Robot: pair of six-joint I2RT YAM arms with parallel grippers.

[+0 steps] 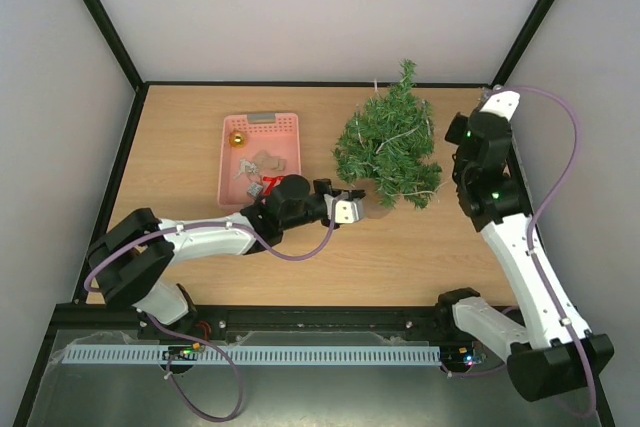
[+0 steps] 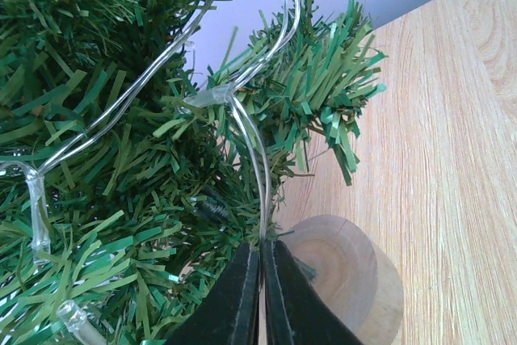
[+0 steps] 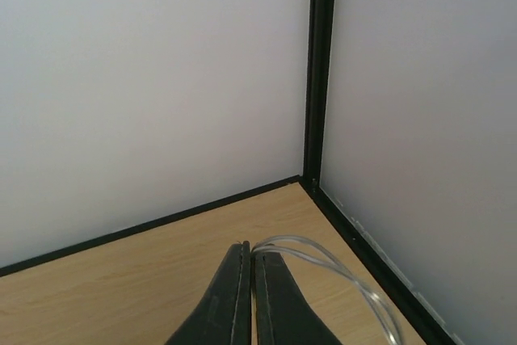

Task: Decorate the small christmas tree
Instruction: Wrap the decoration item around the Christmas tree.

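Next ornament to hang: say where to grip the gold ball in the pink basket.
Grip the gold ball across its middle, probably from straight above: it sits in the far left corner of the pink basket, whose walls block a sideways approach.

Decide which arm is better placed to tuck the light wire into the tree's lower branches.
Left: the left hand pinches the light wire at the small christmas tree's lower branches; the right hand sits by the far corner.

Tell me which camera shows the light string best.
Left wrist: the light string crosses the tree close up, bulbs visible. Top external shows only faint pale strands; right wrist just a clear loop at the right gripper.
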